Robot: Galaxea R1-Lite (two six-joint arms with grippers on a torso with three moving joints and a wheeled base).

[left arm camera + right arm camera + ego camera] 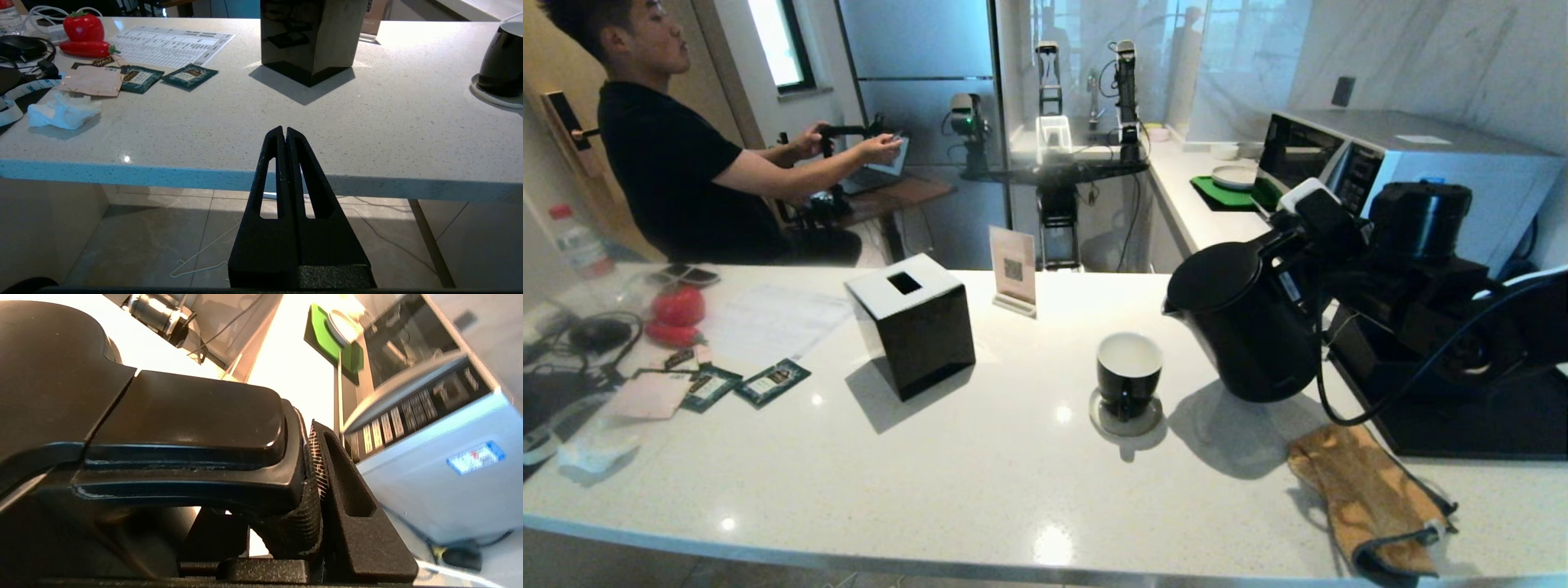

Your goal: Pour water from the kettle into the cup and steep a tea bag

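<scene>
Now the right gripper point(314, 473) clamps its fingers on the loop handle of the matte black electric kettle point(1241, 327), apparently lifted and tilted near the worktop's point(980, 457) right edge, spout toward the glossy black mug point(1128, 374). Below the front edge, the left gripper point(285, 134) is clenched empty.

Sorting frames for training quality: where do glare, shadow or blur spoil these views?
Head view: lamp glare spots on the white speckled counter; matte black electric kettle casts a soft shadow. Right wrist view: blown-out background, silver microwave blurred. Left wrist view: sharp, unevenly lit.
</scene>
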